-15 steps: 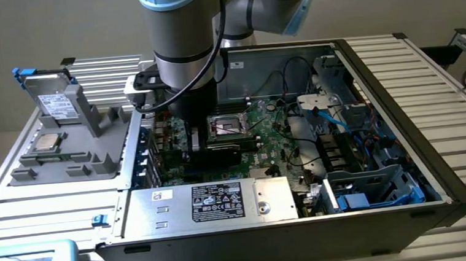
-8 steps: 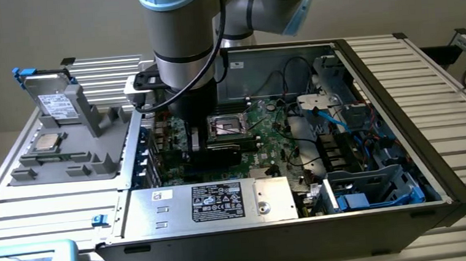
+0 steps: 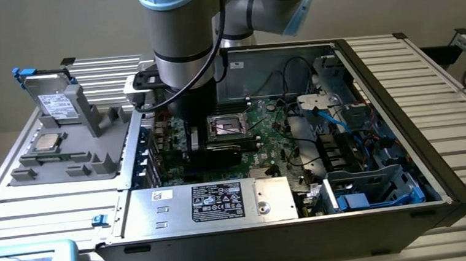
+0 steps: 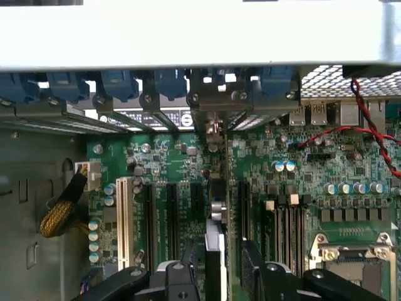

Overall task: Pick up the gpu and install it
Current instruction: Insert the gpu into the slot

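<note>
Best done with the graphics card (image 4: pixel 215 248) pressed straight down, edge fully home in its slot, bracket flush against the rear wall of the computer case (image 3: pixel 403 211). Gripper (image 4: pixel 219 279) part open, fingers (image 4: pixel 183 273) either side of the card with gaps apparent, seemingly clamping nothing. Card upright on the motherboard (image 4: pixel 156 163), below the processor socket in the exterior view.

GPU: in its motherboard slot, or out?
In. The gpu stands on edge among the motherboard slots, between the open gripper fingers, which stand clear of it.
</note>
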You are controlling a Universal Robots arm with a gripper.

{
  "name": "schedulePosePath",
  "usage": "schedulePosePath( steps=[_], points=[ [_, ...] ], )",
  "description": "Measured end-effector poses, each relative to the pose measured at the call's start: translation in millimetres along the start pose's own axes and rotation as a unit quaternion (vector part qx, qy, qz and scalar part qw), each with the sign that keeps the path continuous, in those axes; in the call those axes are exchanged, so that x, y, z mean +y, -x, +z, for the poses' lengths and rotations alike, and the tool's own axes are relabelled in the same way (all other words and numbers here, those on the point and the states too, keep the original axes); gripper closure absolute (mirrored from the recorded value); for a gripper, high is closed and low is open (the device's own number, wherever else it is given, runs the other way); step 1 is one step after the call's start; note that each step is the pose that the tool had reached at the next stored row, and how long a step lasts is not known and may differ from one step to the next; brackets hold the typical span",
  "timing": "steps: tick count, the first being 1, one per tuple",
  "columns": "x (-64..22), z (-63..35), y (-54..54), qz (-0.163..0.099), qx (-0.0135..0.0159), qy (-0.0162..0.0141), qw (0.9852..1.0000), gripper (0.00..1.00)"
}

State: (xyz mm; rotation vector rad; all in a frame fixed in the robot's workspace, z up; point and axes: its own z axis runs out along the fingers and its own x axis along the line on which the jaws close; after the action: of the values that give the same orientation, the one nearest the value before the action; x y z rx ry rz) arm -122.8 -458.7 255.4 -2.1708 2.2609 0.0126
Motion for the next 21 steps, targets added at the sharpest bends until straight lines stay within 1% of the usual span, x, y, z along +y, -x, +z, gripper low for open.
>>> schedulePosePath(
  steps=[3, 6, 7, 8, 10, 11, 12, 17, 19, 21],
  points=[
    [0.0, -11.5, 0.1, 0.000, 0.0000, 0.0000, 1.0000, 0.58],
    [0.0, -17.3, 0.2, 0.000, -0.0001, -0.0001, 1.0000, 0.61],
    [0.0, -18.2, 0.2, 0.000, 0.0000, 0.0000, 1.0000, 0.73],
    [0.0, -18.8, 0.2, 0.000, 0.0000, -0.0001, 1.0000, 0.73],
    [0.0, -18.8, 0.2, 0.000, -0.0001, -0.0001, 1.0000, 0.85],
    [0.5, -18.6, 0.2, 0.000, -0.0001, -0.0001, 1.0000, 0.85],
    [2.4, -18.5, 0.1, 0.000, 0.0000, -0.0001, 1.0000, 0.88],
    [18.1, -18.0, 1.2, 0.000, 0.0000, -0.0001, 1.0000, 0.88],
    [22.1, -17.8, 2.9, 0.000, 0.0001, 0.0000, 1.0000, 0.88],
    [23.6, -17.2, 5.7, 0.000, 0.0000, 0.0000, 1.0000, 0.88]
  ],
)
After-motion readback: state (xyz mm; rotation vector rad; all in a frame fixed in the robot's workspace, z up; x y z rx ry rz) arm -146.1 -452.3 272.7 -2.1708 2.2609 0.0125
